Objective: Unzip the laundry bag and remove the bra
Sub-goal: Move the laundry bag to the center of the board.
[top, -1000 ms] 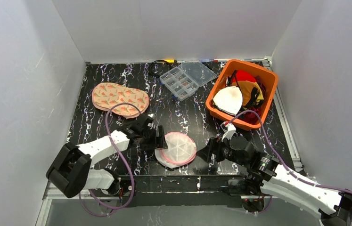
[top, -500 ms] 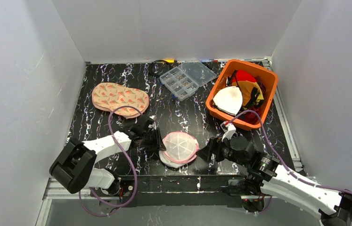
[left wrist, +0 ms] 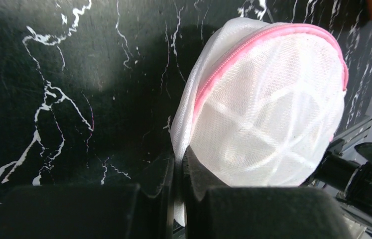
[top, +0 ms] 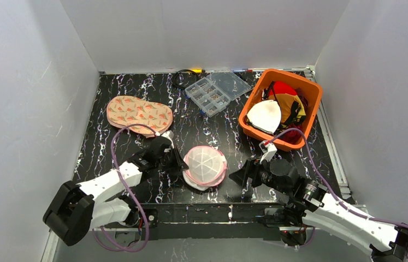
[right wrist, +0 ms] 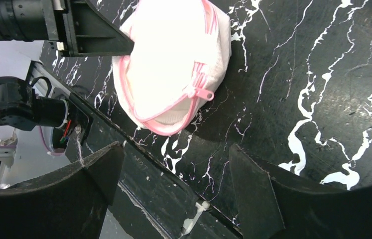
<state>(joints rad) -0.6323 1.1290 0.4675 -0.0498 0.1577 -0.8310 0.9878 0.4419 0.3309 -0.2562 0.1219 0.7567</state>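
The left gripper is pinched tight on the mesh edge of the laundry bag, which lies between it and the wide-open, empty right gripper. The bag's pink zip is open. Beyond the right gripper, an orange bin holds white, red and yellow garments. The clear compartment box holds small parts.

Jaws of the left gripper pinch the mesh edge of the laundry bag.

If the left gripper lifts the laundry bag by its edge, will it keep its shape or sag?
Probably it keeps its dome: the laundry bag shows stiff-looking ribs. It seems light, standing tilted where the left gripper pinches its edge.
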